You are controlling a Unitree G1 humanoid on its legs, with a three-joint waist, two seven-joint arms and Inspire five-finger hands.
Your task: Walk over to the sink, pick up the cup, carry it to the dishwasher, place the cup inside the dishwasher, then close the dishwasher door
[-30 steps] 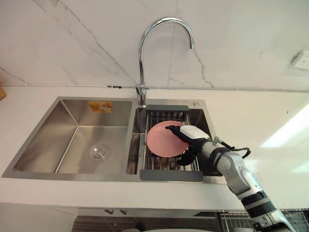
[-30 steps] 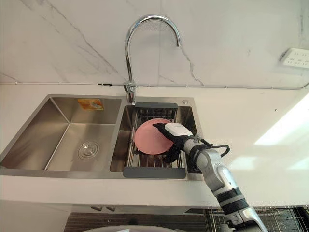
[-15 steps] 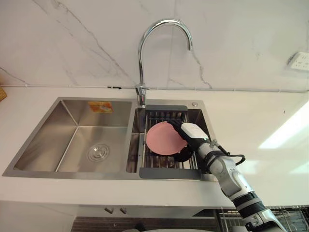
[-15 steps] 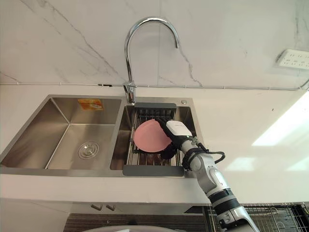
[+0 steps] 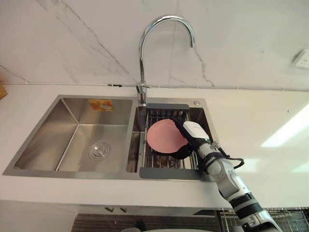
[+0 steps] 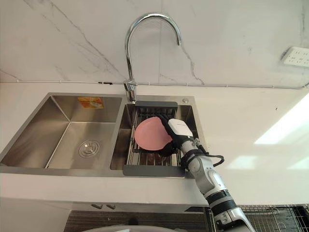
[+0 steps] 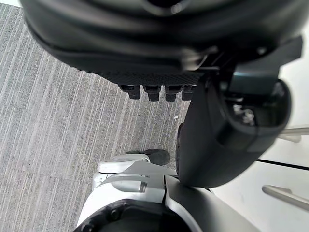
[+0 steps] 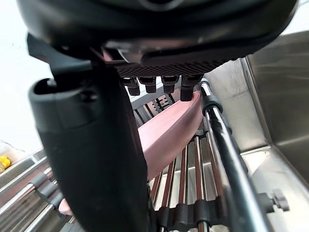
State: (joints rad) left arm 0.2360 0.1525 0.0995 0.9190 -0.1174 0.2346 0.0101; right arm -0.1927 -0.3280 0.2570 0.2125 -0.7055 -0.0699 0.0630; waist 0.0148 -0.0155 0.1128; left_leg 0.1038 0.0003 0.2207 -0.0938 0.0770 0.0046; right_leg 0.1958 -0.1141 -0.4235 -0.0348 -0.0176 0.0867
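Observation:
A pink cup [image 5: 164, 137] lies tilted on the drying rack [image 5: 166, 173] in the sink's right basin. My right hand [image 5: 195, 133] reaches in from the right and straddles it, fingers over its far rim and thumb by its near side. In the right wrist view the cup [image 8: 169, 130] runs between the thumb [image 8: 91, 145] and the fingertips [image 8: 188, 92], which rest on its edge without closing round it. My left hand [image 7: 159, 53] hangs idle over the grey floor, fingers relaxed.
A tall curved faucet [image 5: 142, 53] stands behind the rack. The bare left basin [image 5: 91, 145] has a round drain. White counter surrounds the sink [image 5: 29, 171]. There is a wall socket [image 5: 301, 58] at the far right, and a wire rack [image 6: 270, 212] shows below the counter edge.
My right hand has slid further along the cup's right side towards the back of the sink, fingers now over its far rim. The view has shifted slightly.

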